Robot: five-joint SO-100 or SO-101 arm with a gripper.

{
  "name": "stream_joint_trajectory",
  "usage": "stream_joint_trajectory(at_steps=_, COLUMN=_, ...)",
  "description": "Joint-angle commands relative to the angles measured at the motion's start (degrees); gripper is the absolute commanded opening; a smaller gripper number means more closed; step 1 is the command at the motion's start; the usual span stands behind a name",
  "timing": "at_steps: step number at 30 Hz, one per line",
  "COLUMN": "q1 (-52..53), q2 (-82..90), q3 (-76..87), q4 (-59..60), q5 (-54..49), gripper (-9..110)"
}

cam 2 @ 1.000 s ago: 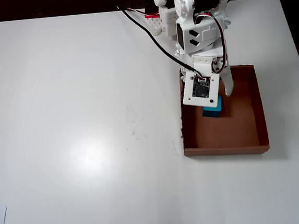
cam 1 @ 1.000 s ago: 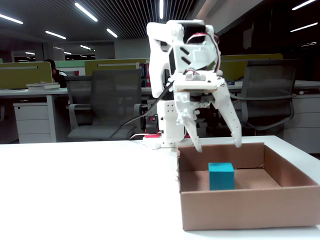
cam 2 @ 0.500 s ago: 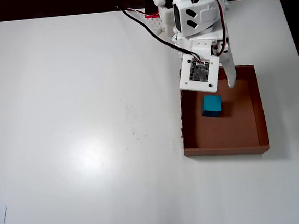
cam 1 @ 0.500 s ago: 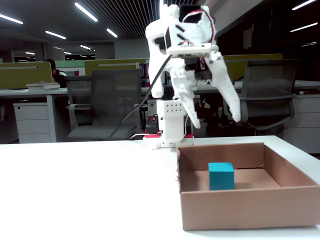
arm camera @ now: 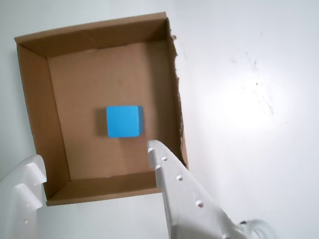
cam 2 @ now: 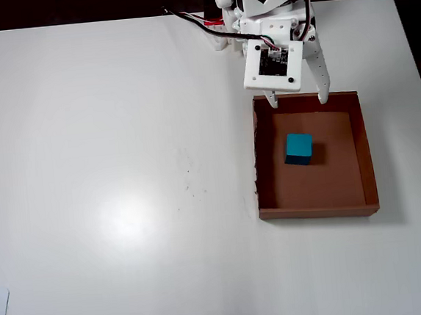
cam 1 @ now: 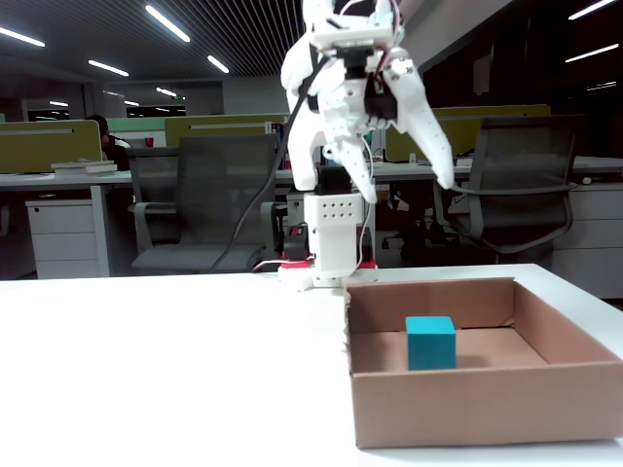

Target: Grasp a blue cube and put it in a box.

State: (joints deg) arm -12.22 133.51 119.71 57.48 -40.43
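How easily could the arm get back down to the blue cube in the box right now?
Probably easily. The blue cube sits alone in the open-topped box, clear of its walls, with nothing above it. The tool hangs open above the box's far edge.

— Where's the blue cube (cam 1: pixel 430 341) sitting?

— Inside the box (cam 1: pixel 467 413), flat on its floor, clear of the walls and closer to the left wall than the right.

— And the gripper (cam 1: pixel 409 189)?

— High above the box's back wall, fingers spread wide and pointing down, nothing between them. It touches neither cube nor box.

— What's the box on?

— A white table (cam 1: pixel 165 370). Behind it stands the arm's white base (cam 1: pixel 331 243), then dark office chairs (cam 1: pixel 209 199) and desks under ceiling strip lights.
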Motion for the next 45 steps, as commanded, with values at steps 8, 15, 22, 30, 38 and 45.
stream_joint_trajectory(at_steps=8, q1=1.1, q2=10.5, q3=6.1, q4=-2.6, q5=-6.9, gripper=26)
stream_joint_trajectory(at_steps=15, q1=1.2, q2=15.1, q3=11.0, q4=-3.7, q5=-8.3, gripper=26)
stream_joint_trajectory(at_steps=22, q1=1.1, q2=22.7, q3=17.8, q4=-5.2, q5=-10.0, gripper=26)
stream_joint_trajectory(at_steps=30, q1=0.8, q2=30.9, q3=28.3, q4=-9.8, q5=-11.2, gripper=26)
stream_joint_trajectory(at_steps=38, q1=-0.1, q2=42.6, q3=42.2, q4=-14.6, q5=-14.3, gripper=26)
stream_joint_trajectory(at_steps=45, q1=-2.1, q2=48.8, q3=49.3, q4=-12.3, q5=-13.9, gripper=24)
